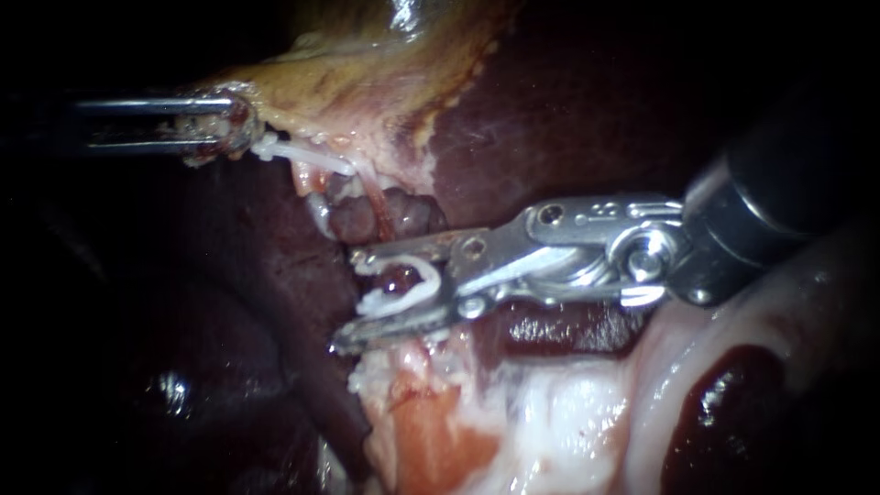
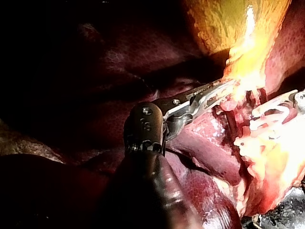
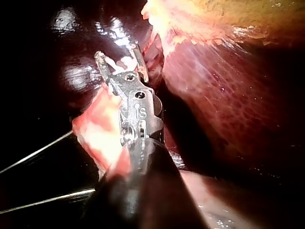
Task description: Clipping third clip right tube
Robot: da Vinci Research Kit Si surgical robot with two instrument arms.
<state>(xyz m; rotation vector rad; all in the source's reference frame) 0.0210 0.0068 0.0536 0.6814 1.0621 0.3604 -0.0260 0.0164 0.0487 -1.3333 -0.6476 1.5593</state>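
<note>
Foreground: pale tissue (image 1: 550,412), wet and fatty, lies just below the clip (image 1: 403,298), nearest the camera.
Tool: the right instrument (image 1: 348,302) comes in from the clip's right. Its jaws stand spread in a V, and the white clip sits between them with one leg against each jaw.
Task's thing: a thin reddish tube (image 1: 376,206) runs down from above the clip towards its open mouth. A dark red bit shows inside the clip and is probably that tube. I cannot tell whether this is the right tube.
Handling: the tube looks soft, slick and light, so it could easily roll aside or tear. I judge it is best taken square across, fully inside the clip's legs and clear of the fat below the clip.
Retraction: the left instrument (image 1: 225,128) is well up and left of the clip, its jaws pinching the frayed edge of the gallbladder (image 1: 367,82).
Background: the yellow gallbladder lies above the clip, and the dark liver (image 1: 596,110) lies beyond the clip to its upper right.
</note>
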